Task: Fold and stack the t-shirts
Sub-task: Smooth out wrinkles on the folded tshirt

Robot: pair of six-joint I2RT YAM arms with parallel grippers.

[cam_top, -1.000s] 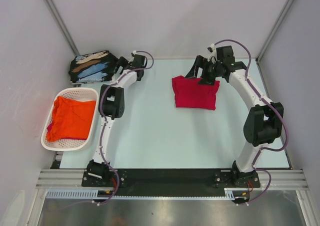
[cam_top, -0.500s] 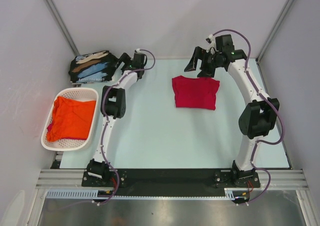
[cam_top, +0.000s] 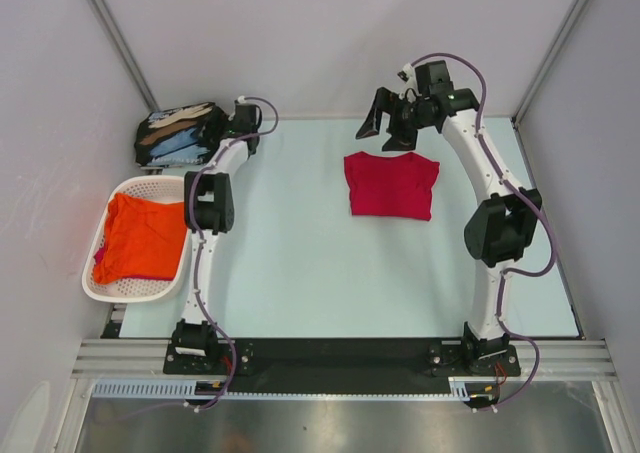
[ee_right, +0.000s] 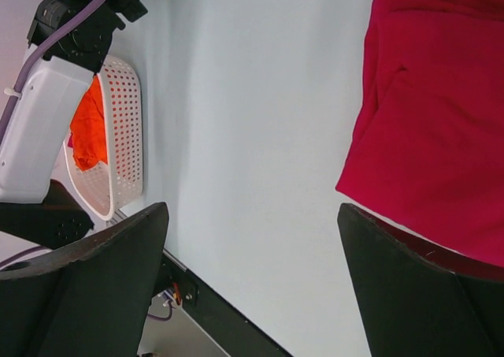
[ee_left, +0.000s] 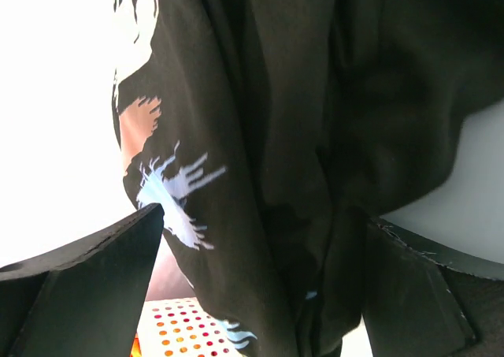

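A crimson red t-shirt (cam_top: pixel 392 185) lies folded on the table at the back centre; its edge (ee_right: pixel 441 120) fills the right of the right wrist view. My right gripper (cam_top: pixel 385 130) hangs open above the shirt's far edge, nothing between its fingers (ee_right: pixel 87 286). Black t-shirts (cam_top: pixel 175 135) with light-blue and tan prints lie piled in the back left corner. My left gripper (cam_top: pixel 216 125) is at the pile's right side, jaws wide, with black printed cloth (ee_left: pixel 260 160) between the fingers (ee_left: pixel 87 278). An orange t-shirt (cam_top: pixel 140 235) lies crumpled in the basket.
The white perforated basket (cam_top: pixel 140 291) stands at the table's left edge, just in front of the black pile; it also shows in the right wrist view (ee_right: pixel 126 136). Grey walls close in the back and both sides. The black base rail (cam_top: pixel 330 353) runs along the near edge.
My left gripper has pushed left onto the black pile. My right gripper has lifted off the red shirt and drawn back toward the far wall, leaving it flat.
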